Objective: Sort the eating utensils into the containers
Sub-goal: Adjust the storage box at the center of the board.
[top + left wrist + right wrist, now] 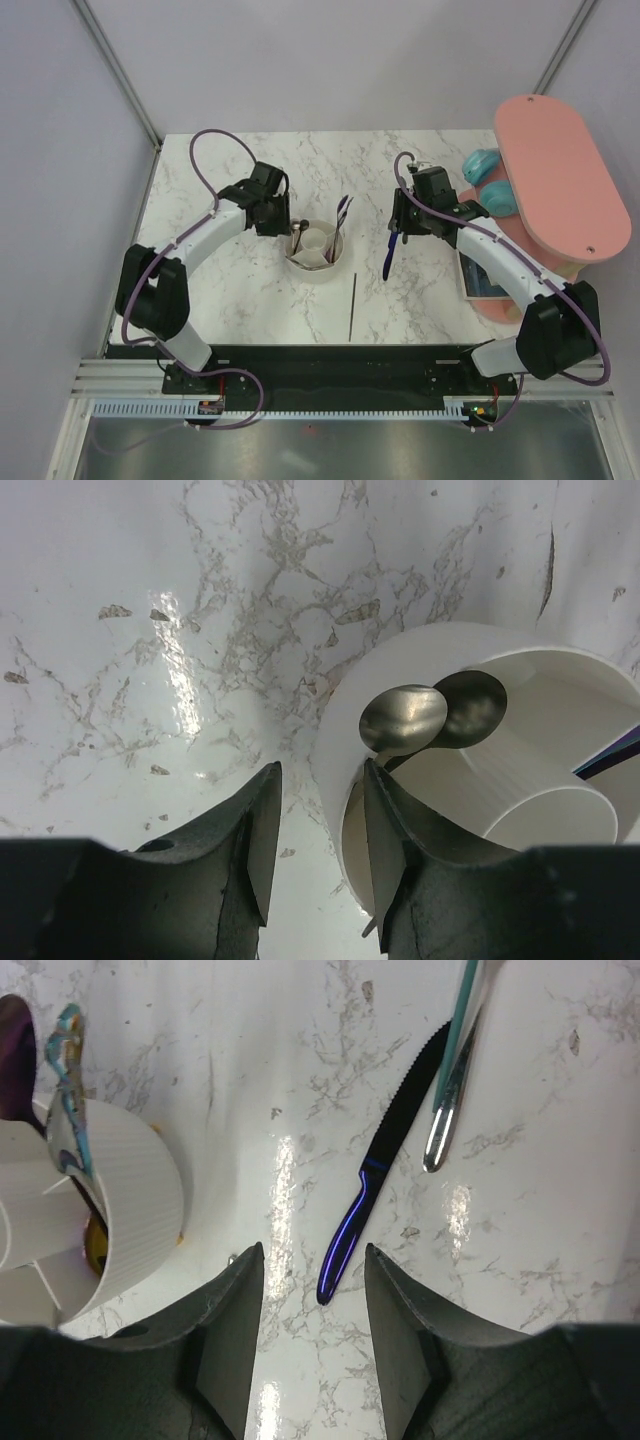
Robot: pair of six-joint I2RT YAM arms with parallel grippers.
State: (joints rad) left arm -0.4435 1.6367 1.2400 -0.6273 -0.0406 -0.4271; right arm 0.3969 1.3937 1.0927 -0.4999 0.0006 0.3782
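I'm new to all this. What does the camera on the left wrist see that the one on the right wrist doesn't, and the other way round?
Only the left wrist view shows the bowls of two silver spoons inside the white holder, seen past the open left pincer. Only the right wrist view shows a knife with a blue handle lying on the table, a teal-handled utensil beside it, and the open right pincer. Both show the white holder and the marble table.
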